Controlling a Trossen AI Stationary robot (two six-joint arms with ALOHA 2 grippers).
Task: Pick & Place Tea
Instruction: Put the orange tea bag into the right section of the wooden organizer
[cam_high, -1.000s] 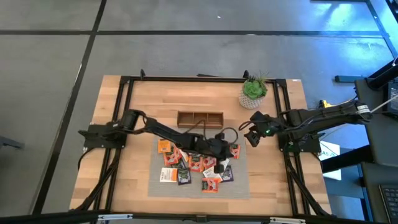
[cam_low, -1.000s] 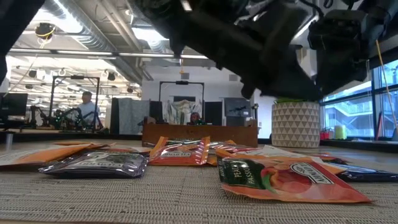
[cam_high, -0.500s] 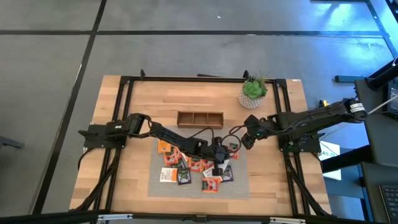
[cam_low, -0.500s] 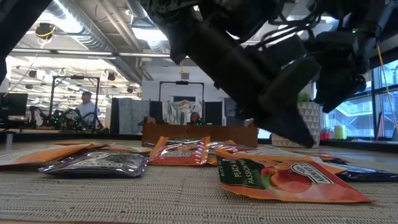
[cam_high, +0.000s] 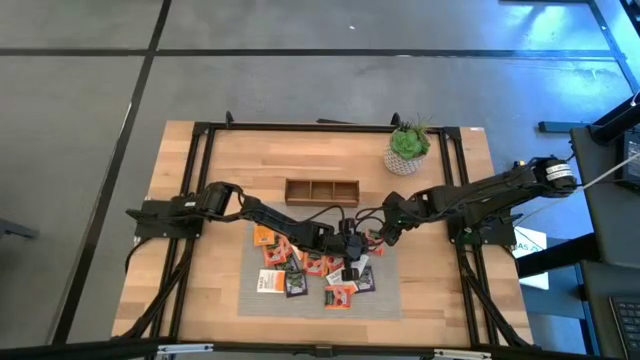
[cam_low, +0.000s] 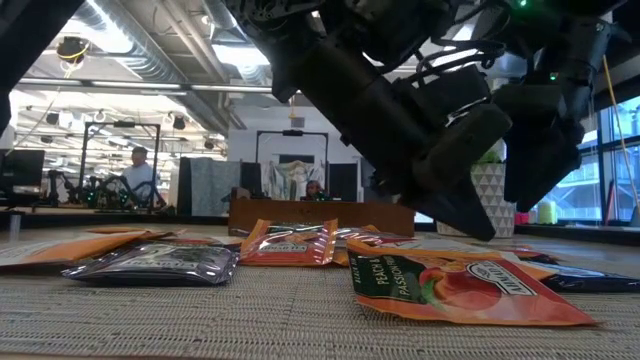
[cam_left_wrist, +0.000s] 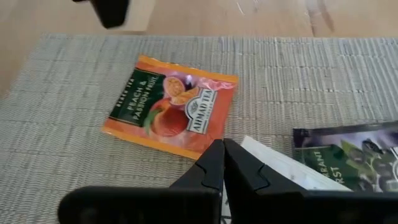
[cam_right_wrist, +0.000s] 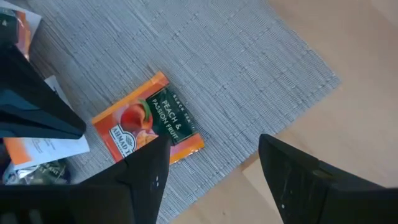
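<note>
Peach sachet (cam_right_wrist: 149, 127) seemingly clear near mat edge (cam_right_wrist: 298, 102)

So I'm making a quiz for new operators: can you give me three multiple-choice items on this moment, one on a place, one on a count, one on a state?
1. Where is the potted plant?
A. on the grey mat
B. on the bare wood near the tray
C. in the tray

2. How many compartments has the tray?
A. two
B. three
C. five

3. How is the left hand?
A. shut, empty
B. wide open
C. holding a sachet

Answers: B, the plant stands beside the tray; B, two dividers show; A, fingers meet above the peach sachet.
</note>
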